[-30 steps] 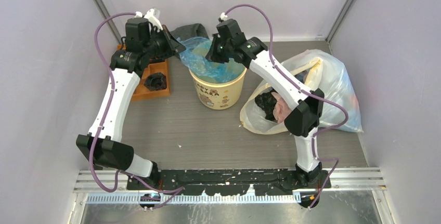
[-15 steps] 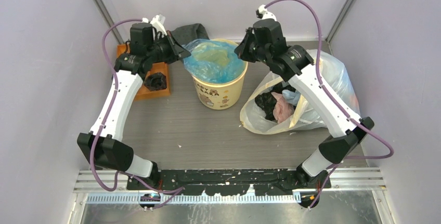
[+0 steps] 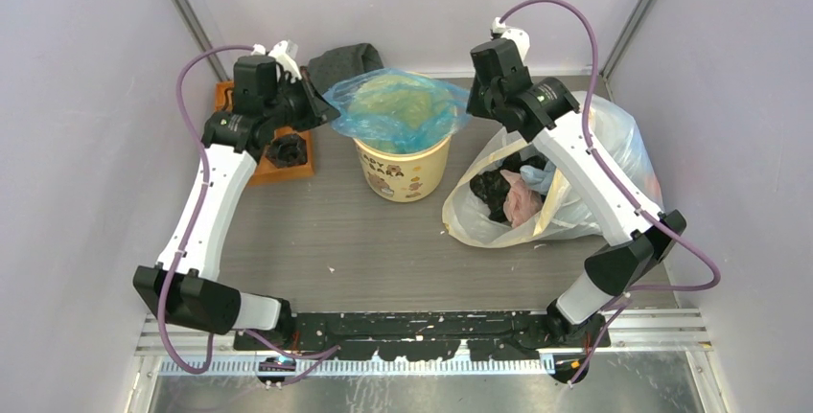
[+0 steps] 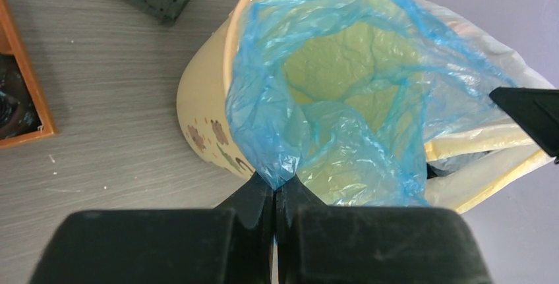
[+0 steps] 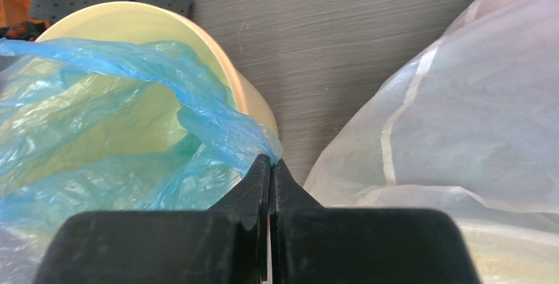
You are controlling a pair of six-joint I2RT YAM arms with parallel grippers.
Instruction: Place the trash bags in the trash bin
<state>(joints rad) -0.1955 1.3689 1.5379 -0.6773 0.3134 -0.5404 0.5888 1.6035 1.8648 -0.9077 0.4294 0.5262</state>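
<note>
The light-blue trash bag (image 3: 398, 106) is stretched open over the mouth of the cream-yellow trash bin (image 3: 403, 172) with cartoon prints. My left gripper (image 3: 328, 104) is shut on the bag's left edge, seen pinched in the left wrist view (image 4: 275, 182). My right gripper (image 3: 468, 104) is shut on the bag's right edge, seen pinched in the right wrist view (image 5: 270, 160). The bag (image 4: 329, 99) hangs down into the bin (image 4: 204, 106); its bottom is hidden inside. The bin's rim (image 5: 217, 47) shows behind the bag (image 5: 118, 119).
A large whitish-clear sack with yellow patches (image 3: 594, 159), holding dark and pink items, lies right of the bin. An orange tray (image 3: 278, 159) with a black object stands left of it. A dark dotted cloth (image 3: 347, 58) lies behind the bin.
Both grippers have pulled apart, the right one moving from over the bin to its right side, and the bag has spread open across the bin's mouth.
</note>
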